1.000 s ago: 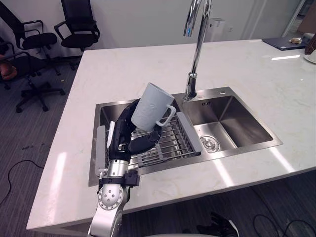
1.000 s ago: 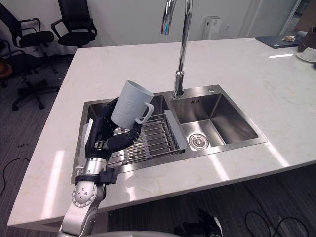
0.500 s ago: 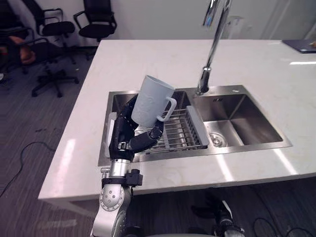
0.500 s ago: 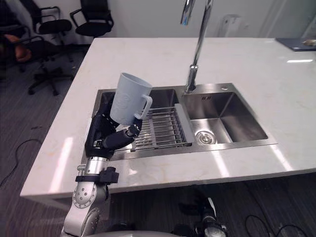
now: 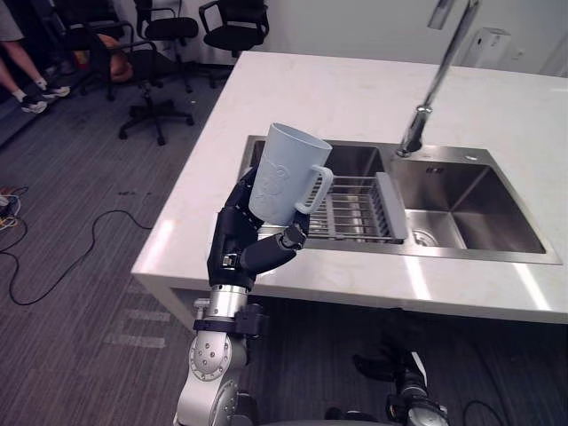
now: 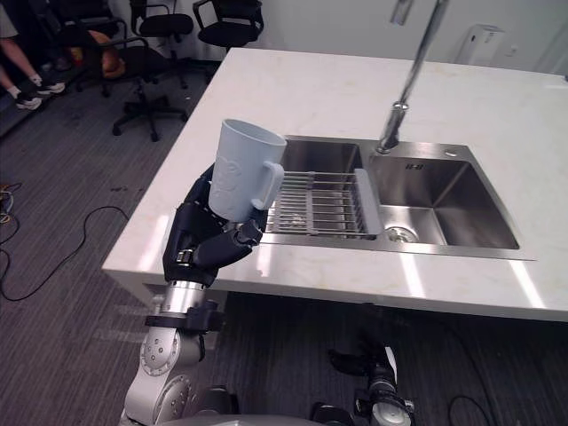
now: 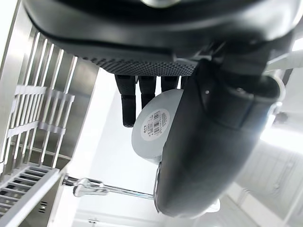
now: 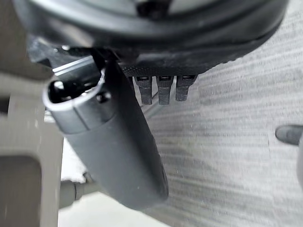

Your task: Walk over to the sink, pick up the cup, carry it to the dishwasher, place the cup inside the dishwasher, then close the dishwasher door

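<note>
My left hand [image 5: 238, 247] is closed round a pale blue-grey ceramic cup with a loop handle [image 5: 286, 174]. The fingers [image 7: 129, 103] curl round its lower wall on one side and the thumb presses in from the other. I hold the cup up in the air, clear of the white marble tabletop [image 5: 337, 93], nearly upright with its mouth upward and its handle turned towards my right. In the left wrist view its round base faces the camera and carries a small barcode sticker.

Beyond the cup, a stainless-steel double-bowl sink [image 5: 497, 256] is set into the tabletop. A wire drying rack [image 5: 355, 209] spans its left bowl, and a tall chrome tap [image 5: 426, 93] stands at the back rim.

My right hand [image 8: 189, 61] hangs over grey carpeted floor [image 8: 236, 142], fingers loosely extended and holding nothing.

Black office chairs [image 5: 232, 18] stand past the tabletop's far left corner, and a person's legs [image 5: 22, 75] show beside them.
</note>
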Available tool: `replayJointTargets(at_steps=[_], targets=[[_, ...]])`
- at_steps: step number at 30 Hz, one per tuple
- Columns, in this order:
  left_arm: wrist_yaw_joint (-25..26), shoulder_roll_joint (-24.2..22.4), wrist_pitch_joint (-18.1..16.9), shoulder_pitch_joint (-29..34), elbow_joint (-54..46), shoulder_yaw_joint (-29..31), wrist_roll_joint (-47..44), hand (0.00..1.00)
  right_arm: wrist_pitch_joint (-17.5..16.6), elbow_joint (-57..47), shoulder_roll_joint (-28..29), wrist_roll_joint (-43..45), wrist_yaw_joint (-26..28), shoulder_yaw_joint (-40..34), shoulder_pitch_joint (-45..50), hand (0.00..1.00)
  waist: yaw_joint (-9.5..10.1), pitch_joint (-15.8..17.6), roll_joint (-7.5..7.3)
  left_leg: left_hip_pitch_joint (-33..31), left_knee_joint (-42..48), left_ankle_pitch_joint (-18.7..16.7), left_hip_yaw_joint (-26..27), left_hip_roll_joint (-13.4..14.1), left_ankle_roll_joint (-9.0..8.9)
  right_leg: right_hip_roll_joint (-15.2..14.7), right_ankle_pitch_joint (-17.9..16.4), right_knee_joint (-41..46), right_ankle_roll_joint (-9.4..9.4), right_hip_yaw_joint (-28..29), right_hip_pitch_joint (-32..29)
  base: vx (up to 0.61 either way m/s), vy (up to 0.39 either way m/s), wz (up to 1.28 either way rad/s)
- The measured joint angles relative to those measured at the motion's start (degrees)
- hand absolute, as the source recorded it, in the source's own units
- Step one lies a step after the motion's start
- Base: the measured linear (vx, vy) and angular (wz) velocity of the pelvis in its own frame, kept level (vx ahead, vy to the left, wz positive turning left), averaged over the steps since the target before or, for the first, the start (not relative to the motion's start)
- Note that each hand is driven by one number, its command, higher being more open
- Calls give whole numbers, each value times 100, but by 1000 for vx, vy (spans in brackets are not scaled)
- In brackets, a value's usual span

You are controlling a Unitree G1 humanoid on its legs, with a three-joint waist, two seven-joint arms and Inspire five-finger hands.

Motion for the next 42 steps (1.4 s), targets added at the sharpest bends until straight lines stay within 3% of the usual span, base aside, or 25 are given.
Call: replayJointTargets(at_steps=[1,3,5,10,15,22,23,26,27,28,31,34,35,37,38,39,40,42], targets=[[0,38,-29,-23,39,-11,-2,30,-1,127,93,-1,2,-14,-56,90,3,-9,-87,52,-220,18,43,-96,-28,-55,40,-21,63,-1,-42,-71,300,26],[37,267,-69,-62,424,48,-6,30,4,259,433,-1,65,82,9,90,-68,-155,-375,152,-791,395,-85,-572,171,-189,187,-510,144,186,150,15,194,48],[54,272,-46,-75,659,52,-6,30,4,419,441,-1,97,85,-54,90,-89,-178,-403,154,-773,419,-179,-731,240,-239,376,-812,196,256,371,45,130,45],[108,408,-43,-75,723,48,-6,30,2,819,415,-10,97,84,-385,90,-101,-183,-342,137,-774,440,-242,-818,276,-226,542,-1093,214,302,515,14,34,9],[108,408,-43,-73,732,56,-4,30,0,977,119,-44,58,182,-449,90,-127,-289,-167,152,-843,502,-416,-769,228,-144,541,-1150,212,142,630,-12,-49,15],[91,406,-43,63,743,102,2,30,-10,1210,14,-184,-47,406,-453,90,-41,-302,-141,-258,-896,811,-1107,-873,190,-158,499,-1148,145,-674,756,-81,-47,60],[91,403,-43,95,742,161,3,30,-11,1220,40,-187,-56,410,-452,90,-23,-296,-150,-351,-972,861,-1037,-868,240,-220,497,-1142,141,-907,770,-108,-17,97],[107,355,-43,170,749,387,2,30,-12,1195,74,-194,-149,404,-469,90,-48,-243,-213,-427,-993,867,527,-342,295,-399,505,-1108,147,-1491,831,-34,28,102],[122,289,-44,170,748,442,-1,30,-12,1192,46,-201,-173,397,-511,90,-54,-204,-162,-464,-885,995,912,-203,366,-440,496,-1057,156,-1676,862,7,115,102],[126,259,-44,174,749,461,-1,30,-11,1195,14,-226,-186,388,-543,90,-40,-181,-137,-463,-885,1091,938,-202,300,-462,484,-1051,173,-1715,900,-1,151,62],[162,355,-65,247,752,650,-3,30,-25,1059,131,-334,-205,391,-694,90,17,-71,-312,-438,-901,1072,792,-510,344,-692,423,-1041,264,-1739,1017,-1,162,40],[160,431,-63,338,757,633,-2,30,-50,991,206,-404,-187,392,-728,90,5,-1,-425,-592,-569,835,578,-737,458,-973,159,-656,389,-1858,1041,43,140,50],[147,406,-63,410,757,643,0,30,-40,994,206,-409,-182,396,-727,90,10,5,-428,-650,-375,707,474,-811,494,-1140,33,-259,311,-1892,982,103,189,56],[139,399,-37,454,766,624,2,30,-16,1001,215,-409,-176,396,-719,90,-34,31,-434,-656,-236,598,259,-935,574,-1365,11,455,254,-1726,864,110,165,67],[132,410,-33,464,776,632,2,30,-5,997,236,-409,-169,396,-713,90,-71,48,-461,-588,-277,585,42,-1051,618,-1486,52,1086,8,-1340,672,93,92,66],[133,411,-34,459,808,627,3,30,-5,998,237,-409,-166,395,-710,90,-104,62,-434,-558,-303,583,-79,-1064,640,-1463,-78,1389,-85,-1029,507,133,81,104],[142,436,-34,424,889,665,4,30,-6,976,290,-409,-155,406,-686,90,-208,92,-384,-506,-399,610,-374,-1100,665,-1089,-502,1570,-24,-275,332,113,-13,109],[197,416,-35,412,1039,749,4,30,-6,963,334,-406,-143,434,-670,90,-246,85,-404,-334,-634,703,-715,-1226,673,-507,-932,1570,-47,632,77,123,-45,108]])
